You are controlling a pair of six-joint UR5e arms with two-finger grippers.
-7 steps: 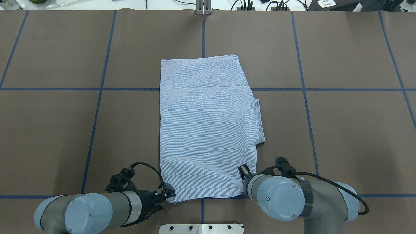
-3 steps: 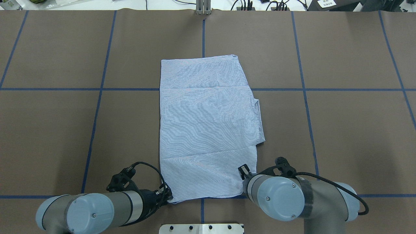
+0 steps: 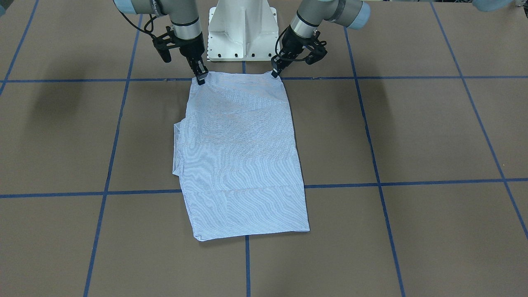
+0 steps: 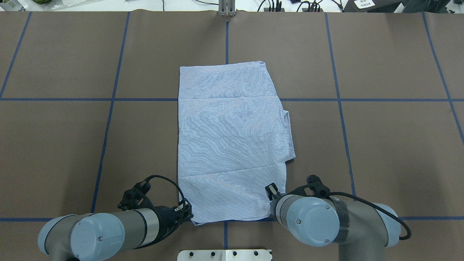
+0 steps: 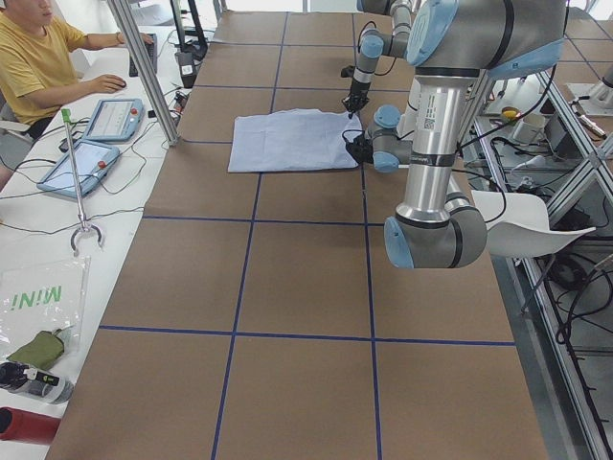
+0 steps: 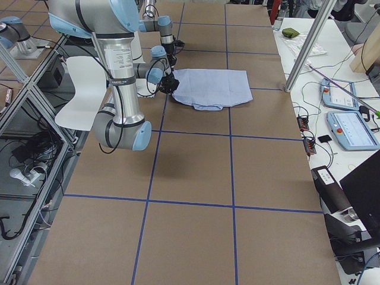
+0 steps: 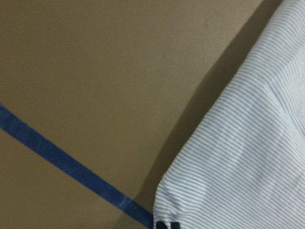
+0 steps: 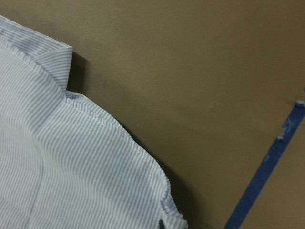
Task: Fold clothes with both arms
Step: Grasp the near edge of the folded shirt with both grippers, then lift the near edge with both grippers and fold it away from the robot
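The light blue striped shirt point(image 4: 232, 145) lies folded into a long rectangle at the middle of the table, with a small flap sticking out on one long side. My left gripper point(image 4: 187, 214) is shut on the shirt's near left corner point(image 7: 238, 167), and a shadow shows under the cloth there. My right gripper point(image 4: 271, 191) is shut on the near right corner point(image 8: 71, 167). From across the table both hold the shirt's point(image 3: 239, 156) edge nearest the base: the left gripper point(image 3: 274, 73) and the right gripper point(image 3: 201, 79). Only dark fingertip ends show in the wrist views.
Blue tape lines grid the brown table cover point(image 4: 380, 145). The white pedestal base point(image 3: 241, 29) stands just behind the shirt's near edge. A person point(image 5: 38, 48) sits at a side bench with tablets beyond the table's far edge.
My left gripper has shifted slightly inward at the near left corner, and that corner has drawn in and up a little. The right arm and the rest of the shirt have not moved.
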